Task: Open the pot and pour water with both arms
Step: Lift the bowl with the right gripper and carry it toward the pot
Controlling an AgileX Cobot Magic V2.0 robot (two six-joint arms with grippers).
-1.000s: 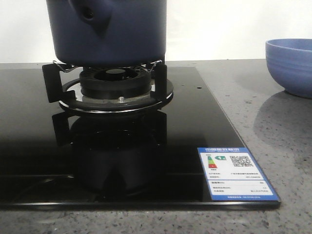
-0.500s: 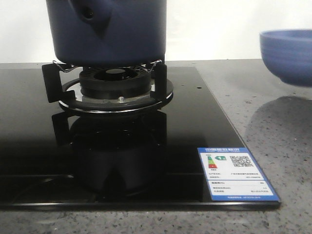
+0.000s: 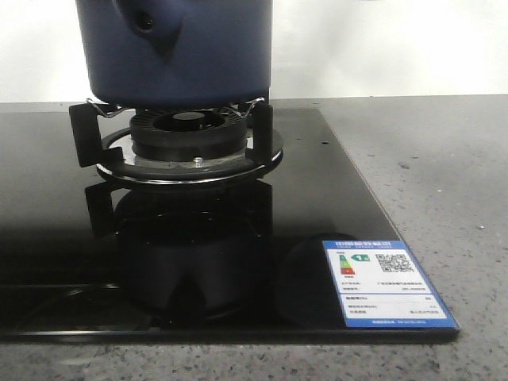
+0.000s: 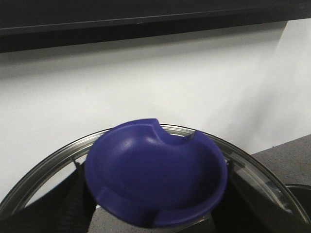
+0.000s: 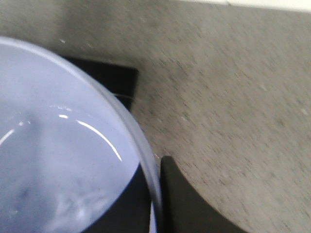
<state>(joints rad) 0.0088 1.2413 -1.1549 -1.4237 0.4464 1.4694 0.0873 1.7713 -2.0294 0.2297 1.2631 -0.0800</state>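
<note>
Pot point(image 3: 178, 48) sits on the burner stand point(image 3: 186, 143), my left gripper seems to clasp the lid knob point(image 4: 155, 179), right fingers look clamped on the water-filled bowl rim point(image 5: 141, 150), so I'd carry it level, then tip slowly over the pot.

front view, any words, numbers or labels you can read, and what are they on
Nothing can be read word for word.
Blue-bordered sticker on the front right corner of the black glass cooktop: blue header text, coloured arrow scale, QR code and table rows, all too small to read.
The pot on the burner: no markings show.
Both wrist views: no text.
</note>
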